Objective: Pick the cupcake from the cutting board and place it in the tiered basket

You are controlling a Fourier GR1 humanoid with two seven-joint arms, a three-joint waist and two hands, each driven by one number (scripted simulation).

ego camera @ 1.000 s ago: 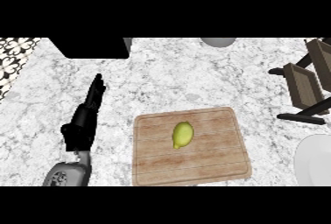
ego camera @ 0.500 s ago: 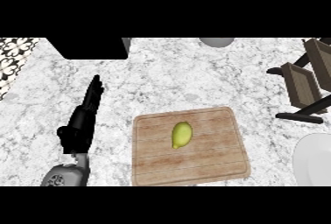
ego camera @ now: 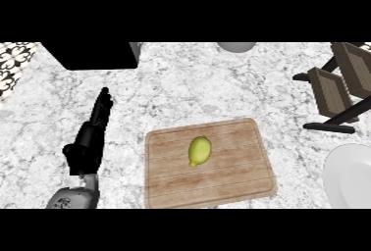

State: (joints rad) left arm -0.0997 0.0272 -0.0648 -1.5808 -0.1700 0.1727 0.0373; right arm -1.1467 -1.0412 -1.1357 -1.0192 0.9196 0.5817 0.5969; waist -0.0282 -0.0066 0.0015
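Marble counter (ego camera: 217,93) fills the head view, white with grey veins. On it lies a wooden cutting board (ego camera: 210,184), and near the board's middle rests a small yellow-green object (ego camera: 200,150), shaped more like a lemon than a cupcake, untouched and lying on its side. To the board's left, well apart from it, the left hand (ego camera: 92,135) is seen edge-on above the counter with its fingers stretched straight and holding nothing. The dark-framed tiered basket (ego camera: 339,87) stands at the right edge, its wooden trays only partly in view. A white plate (ego camera: 351,179) shows at the lower right. A black block (ego camera: 98,55) sits at the upper left, and a pale rounded thing (ego camera: 236,46), perhaps a bowl, at the top.
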